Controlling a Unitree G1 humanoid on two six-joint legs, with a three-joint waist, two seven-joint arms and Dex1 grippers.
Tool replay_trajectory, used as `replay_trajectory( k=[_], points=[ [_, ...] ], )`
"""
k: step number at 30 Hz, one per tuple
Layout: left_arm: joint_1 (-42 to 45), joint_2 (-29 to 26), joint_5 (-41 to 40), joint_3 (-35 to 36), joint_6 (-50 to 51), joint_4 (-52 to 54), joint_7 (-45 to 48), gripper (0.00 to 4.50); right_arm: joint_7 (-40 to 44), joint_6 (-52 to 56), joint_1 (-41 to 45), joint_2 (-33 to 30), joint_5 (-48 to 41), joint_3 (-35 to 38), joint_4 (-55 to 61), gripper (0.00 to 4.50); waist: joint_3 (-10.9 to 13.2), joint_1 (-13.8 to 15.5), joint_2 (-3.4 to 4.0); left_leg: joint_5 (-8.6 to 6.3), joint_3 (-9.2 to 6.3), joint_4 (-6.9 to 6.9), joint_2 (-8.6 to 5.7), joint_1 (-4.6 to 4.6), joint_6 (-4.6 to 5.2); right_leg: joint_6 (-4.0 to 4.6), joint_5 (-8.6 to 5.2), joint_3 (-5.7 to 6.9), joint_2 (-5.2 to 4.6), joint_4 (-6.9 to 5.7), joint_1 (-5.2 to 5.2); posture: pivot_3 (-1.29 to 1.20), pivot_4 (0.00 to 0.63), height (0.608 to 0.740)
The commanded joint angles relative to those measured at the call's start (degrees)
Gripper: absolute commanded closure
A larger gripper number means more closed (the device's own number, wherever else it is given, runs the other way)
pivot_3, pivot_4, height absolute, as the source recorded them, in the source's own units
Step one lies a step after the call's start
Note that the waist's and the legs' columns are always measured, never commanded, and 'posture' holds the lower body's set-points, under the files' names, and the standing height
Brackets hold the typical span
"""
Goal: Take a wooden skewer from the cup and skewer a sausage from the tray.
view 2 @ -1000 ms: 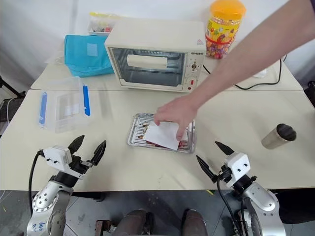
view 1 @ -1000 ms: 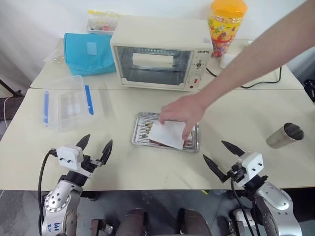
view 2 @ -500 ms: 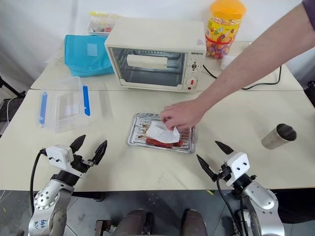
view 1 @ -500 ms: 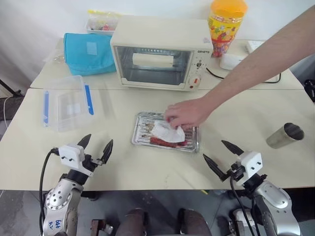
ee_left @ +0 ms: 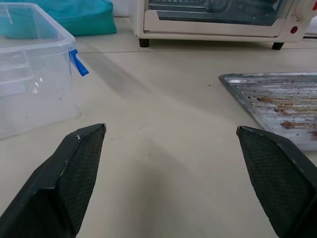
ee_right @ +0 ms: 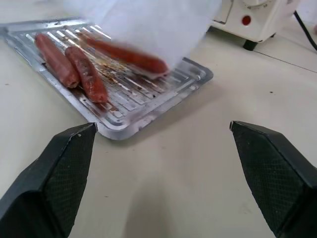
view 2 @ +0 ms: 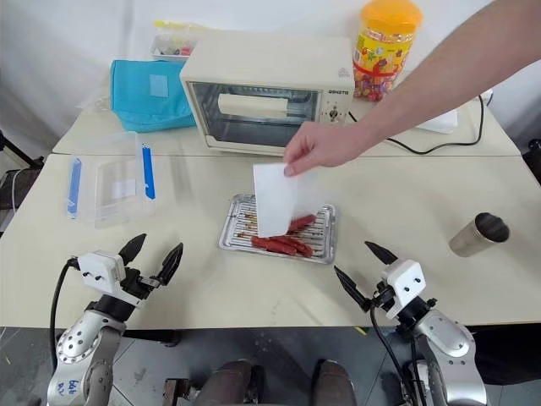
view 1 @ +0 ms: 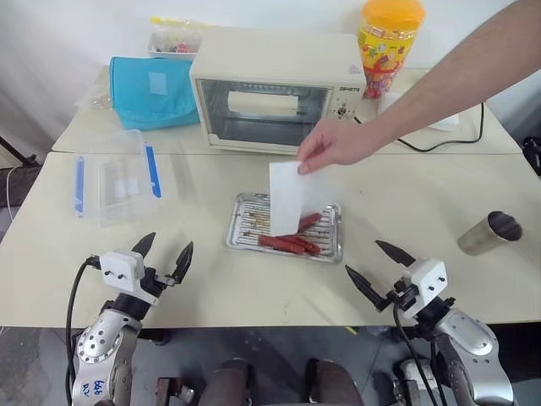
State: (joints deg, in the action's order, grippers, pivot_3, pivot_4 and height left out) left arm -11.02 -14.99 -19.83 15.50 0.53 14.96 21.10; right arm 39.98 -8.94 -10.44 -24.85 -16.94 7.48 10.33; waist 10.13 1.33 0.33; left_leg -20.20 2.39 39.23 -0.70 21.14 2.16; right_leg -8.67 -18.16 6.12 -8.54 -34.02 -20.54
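Three sausages (view 1: 287, 243) lie in the tray (view 1: 241, 232) at the middle of the desk (view 1: 406, 194). A person's hand (view 1: 331, 145) holds a white sheet (view 1: 285, 196) above the tray. The cup (view 1: 489, 233) stands upright at the right edge. Your left hand (view 1: 161, 258) and right hand (view 1: 374, 269) hang at the near edge, both with fingers spread, holding nothing.

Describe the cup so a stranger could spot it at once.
Start at the toaster oven at the back of the table and go toward the table's near right corner. There, well right of the tray, stands the cup: small, plain dull steel, upright, unlike the tall orange-lidded candy jar.
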Motion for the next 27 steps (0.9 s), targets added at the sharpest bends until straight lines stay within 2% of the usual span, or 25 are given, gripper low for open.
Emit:
replay_trajectory(
  k=[1,22,27],
  points=[
    [-0.76,-0.81,0.07,1.12,-1.43,1.87,0.32,0.01,1.64,-0.88,-0.07,-1.04,-1.13,0.46,0.26,0.00,0.00,0.00,0.00,0.00,0.00,0.00,0.00,0.00,0.00,0.00,0.00,0.00,0.00,0.00,0.00,0.00,0.150,0.740],
    [0.36,-1.48,0.03,0.98,-1.50,1.13,0.48,0.01,8.98,2.99,4.57,-4.47,-3.29,-1.99,0.80,0.00,0.00,0.01,0.00,0.00,0.00,0.00,0.00,0.00,0.00,0.00,0.00,0.01,0.00,0.00,0.00,0.00,0.150,0.740],
    [0.67,-2.09,0.03,0.82,-1.29,0.97,1.03,0.01,6.86,6.84,10.74,-4.73,-1.01,-3.98,0.43,0.00,0.00,-0.17,0.00,0.00,0.04,0.00,0.02,-0.01,0.00,0.00,0.00,0.01,0.00,0.00,-0.01,0.00,0.150,0.740]
  ],
)
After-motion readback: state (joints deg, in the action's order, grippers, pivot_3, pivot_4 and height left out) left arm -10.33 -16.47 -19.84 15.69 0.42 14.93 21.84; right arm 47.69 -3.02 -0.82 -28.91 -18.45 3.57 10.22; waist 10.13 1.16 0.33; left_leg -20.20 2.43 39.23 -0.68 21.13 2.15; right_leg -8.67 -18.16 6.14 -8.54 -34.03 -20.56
